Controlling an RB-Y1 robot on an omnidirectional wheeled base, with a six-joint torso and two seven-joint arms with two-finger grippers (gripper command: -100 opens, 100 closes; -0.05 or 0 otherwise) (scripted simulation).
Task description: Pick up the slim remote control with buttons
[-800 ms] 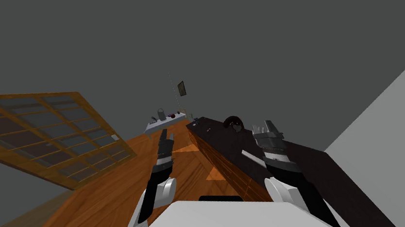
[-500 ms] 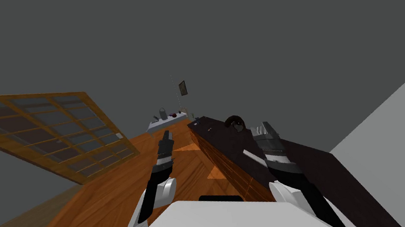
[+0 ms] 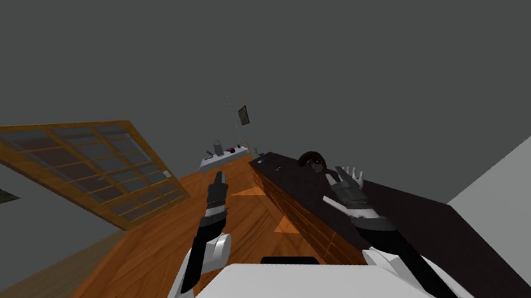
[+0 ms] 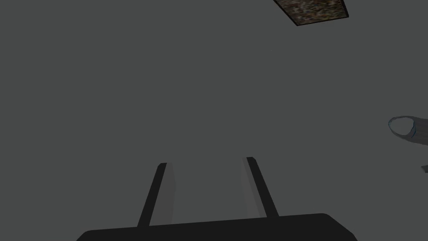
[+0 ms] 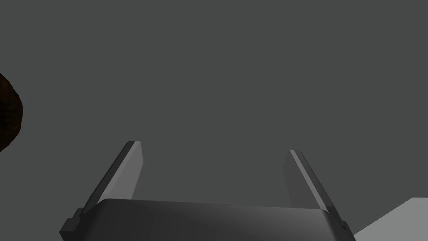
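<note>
One wide wooden floor (image 3: 144, 262) spreads beneath our left arm, and a long dark tabletop (image 3: 420, 213) runs along our right. Over that tabletop we hold our right hand (image 5: 214, 148) with its fingers spread wide and nothing between them. Our left hand (image 4: 207, 161) hovers above the floor, fingers parted more narrowly, also empty. Beyond the right hand sits a dark round thing (image 3: 309, 158). Smallest, the slim light remote (image 3: 332, 204) lies flat on the tabletop just beside our right wrist, clear of the fingers.
</note>
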